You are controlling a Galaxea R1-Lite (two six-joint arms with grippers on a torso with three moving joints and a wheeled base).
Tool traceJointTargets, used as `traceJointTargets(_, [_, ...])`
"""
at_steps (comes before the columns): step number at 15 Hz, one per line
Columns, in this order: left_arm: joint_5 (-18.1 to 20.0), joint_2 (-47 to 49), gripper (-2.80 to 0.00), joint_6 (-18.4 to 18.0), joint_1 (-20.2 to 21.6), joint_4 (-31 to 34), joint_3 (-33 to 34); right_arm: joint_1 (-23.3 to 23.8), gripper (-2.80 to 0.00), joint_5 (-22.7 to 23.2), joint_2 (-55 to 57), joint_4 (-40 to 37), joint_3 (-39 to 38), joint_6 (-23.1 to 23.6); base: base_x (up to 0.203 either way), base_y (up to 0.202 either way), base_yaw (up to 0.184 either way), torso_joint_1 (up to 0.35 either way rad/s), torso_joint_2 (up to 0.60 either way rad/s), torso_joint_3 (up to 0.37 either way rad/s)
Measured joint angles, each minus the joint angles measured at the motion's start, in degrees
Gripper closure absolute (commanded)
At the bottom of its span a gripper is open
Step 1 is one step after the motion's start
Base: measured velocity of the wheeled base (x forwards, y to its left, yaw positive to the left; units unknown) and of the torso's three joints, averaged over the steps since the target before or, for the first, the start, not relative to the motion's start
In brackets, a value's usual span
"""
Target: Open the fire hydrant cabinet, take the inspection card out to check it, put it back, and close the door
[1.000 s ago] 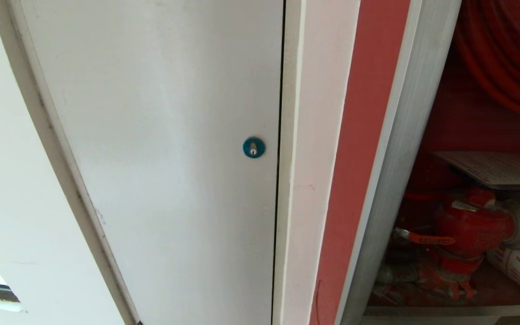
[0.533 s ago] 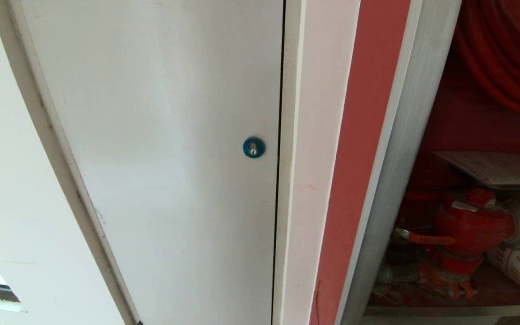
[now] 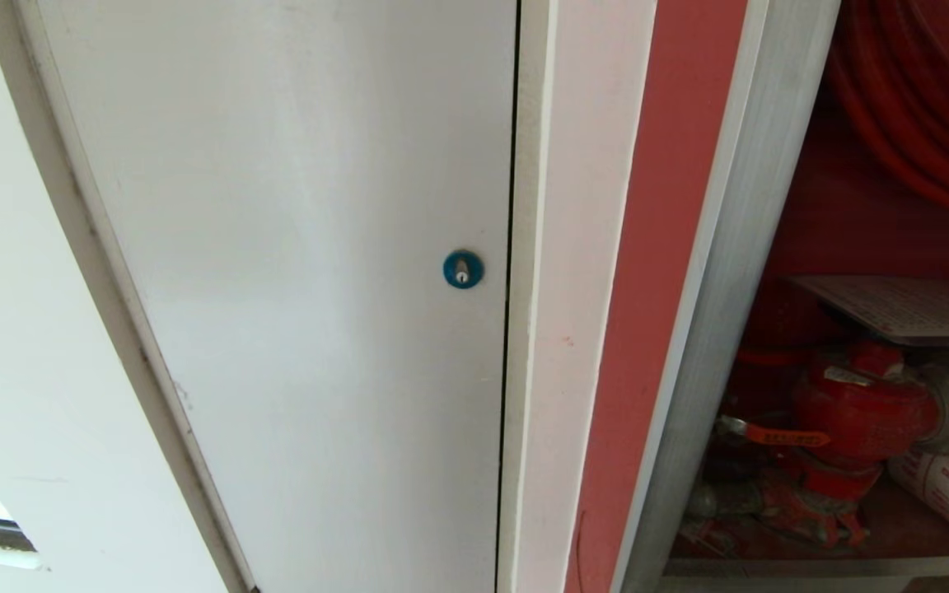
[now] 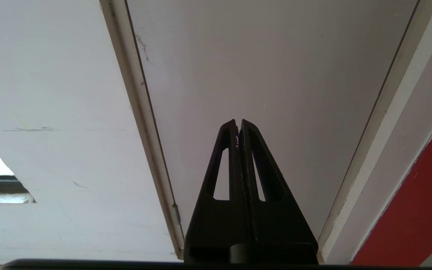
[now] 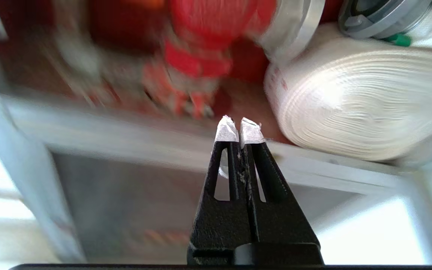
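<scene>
At the far left, the left gripper (image 4: 238,123) hangs parked with its black fingers pressed together on nothing, pointing at the plain white door (image 3: 301,247) with its round blue lock (image 3: 463,269). To the right of that door come a white jamb and a red strip, then the silver aluminium frame (image 3: 713,329) of the red-lined fire hydrant cabinet (image 3: 845,222), which stands open; the tinted glass door is not in view. Inside, the pale inspection card (image 3: 907,309) printed with fine reddish lines lies flat above the red hydrant valve (image 3: 862,412), with the white rolled hose (image 5: 358,108) just beside the valve on the cabinet floor. The right gripper (image 5: 238,127), its tape-tipped fingers clenched empty, is low in front of the cabinet's bottom rail, facing the valve and hose. Judging from this, the step in hand is moving away from the replaced card to close the cabinet door. To do it well, the gripper should stay shut, keep clear of the card and valve, and go round to push the door closed so the valve handle and hose coupling are not bumped.
</scene>
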State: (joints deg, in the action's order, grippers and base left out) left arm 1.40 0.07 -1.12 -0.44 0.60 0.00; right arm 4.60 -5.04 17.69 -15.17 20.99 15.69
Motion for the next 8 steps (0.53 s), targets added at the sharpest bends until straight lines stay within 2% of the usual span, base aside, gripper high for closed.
traceJointTargets(2, [0.0, 0.0, 0.0, 0.0, 0.0, 0.0, 0.0, -0.2, 0.0, 0.6, -1.5, 2.2, -1.3, -3.1, 0.0, 0.0, 0.0, 0.0, 0.0, 0.0])
traceJointTargets(8, [0.0, 0.0, 0.0, 0.0, 0.0, 0.0, 0.0, -4.7, 0.0, 1.4, -6.4, -5.6, -3.6, -1.4, 0.0, 0.0, 0.0, 0.0, 0.0, 0.0])
